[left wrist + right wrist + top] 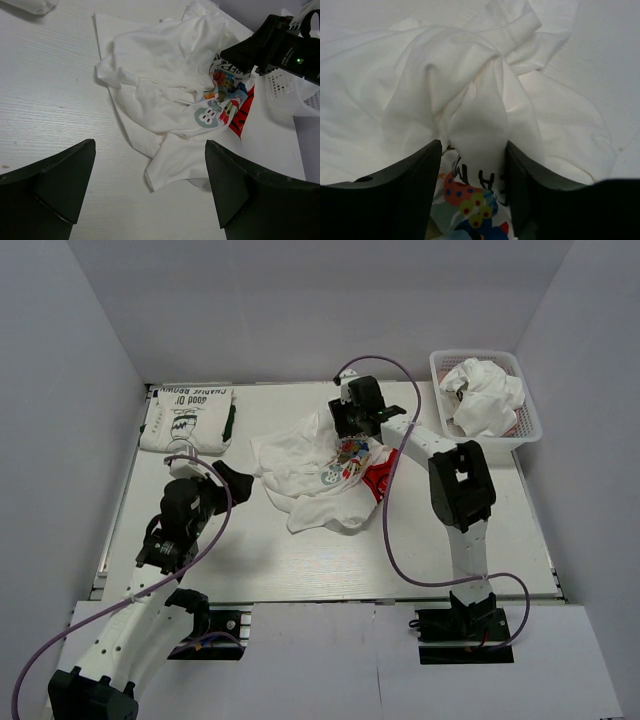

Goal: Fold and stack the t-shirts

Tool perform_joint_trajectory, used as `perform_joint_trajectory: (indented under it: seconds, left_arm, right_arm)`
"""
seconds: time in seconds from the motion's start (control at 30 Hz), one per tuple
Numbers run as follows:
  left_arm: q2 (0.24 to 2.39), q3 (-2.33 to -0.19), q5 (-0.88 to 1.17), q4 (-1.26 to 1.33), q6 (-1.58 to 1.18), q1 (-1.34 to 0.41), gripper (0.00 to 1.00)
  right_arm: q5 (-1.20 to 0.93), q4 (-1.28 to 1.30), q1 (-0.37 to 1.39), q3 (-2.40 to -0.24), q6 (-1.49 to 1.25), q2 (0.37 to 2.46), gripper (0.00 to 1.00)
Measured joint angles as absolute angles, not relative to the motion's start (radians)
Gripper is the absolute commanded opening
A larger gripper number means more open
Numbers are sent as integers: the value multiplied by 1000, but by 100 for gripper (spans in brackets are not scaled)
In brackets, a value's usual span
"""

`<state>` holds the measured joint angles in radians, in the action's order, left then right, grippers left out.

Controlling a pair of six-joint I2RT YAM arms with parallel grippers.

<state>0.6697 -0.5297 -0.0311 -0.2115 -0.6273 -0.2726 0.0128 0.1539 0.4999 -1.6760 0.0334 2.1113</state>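
A crumpled white t-shirt with a colourful cartoon print [345,465] lies mid-table, also seen in the left wrist view [165,55]. A red-and-white logo shirt [378,478] peeks out under its right edge [242,112]. A folded t-shirt with green-black lettering [188,418] lies at the far left. My right gripper [345,433] is at the pile's far side, its jaws closing on a raised fold of the cartoon shirt [475,115], midway point [473,146]. My left gripper [218,480] is open and empty over bare table left of the pile [150,144].
A white mesh basket [470,353] stands at the far right corner with crumpled white cloth [485,395] in it; it also shows in the left wrist view [285,90]. White walls surround the table on three sides.
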Motion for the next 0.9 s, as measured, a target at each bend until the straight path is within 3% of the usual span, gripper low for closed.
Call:
perform_joint_trajectory:
  seconds: [0.07, 0.1, 0.3, 0.47, 0.57, 0.7, 0.9]
  left_arm:
    - [670, -530, -49, -226, -635, -273, 100]
    - [670, -530, -61, -234, -641, -273, 100]
    - [670, -530, -108, -266, -660, -273, 100]
    - [674, -530, -126, -285, -672, -273, 100]
    - [682, -530, -141, -287, -674, -273, 100]
    - [690, -530, -153, -288, -675, -273, 100]
    - [726, -530, -183, -297, -678, -273, 100]
  right_arm:
    - [76, 173, 516, -1702, 37, 2134, 27]
    - [108, 190, 523, -1721, 34, 2142, 0]
    - [271, 217, 545, -1804, 26, 2125, 0]
    - [331, 220, 543, -1813, 36, 1972, 0]
    - [429, 218, 538, -1936, 62, 1903, 0]
    - [604, 68, 498, -2095, 163, 1861, 0]
    - [856, -353, 385, -2265, 530, 1938, 0]
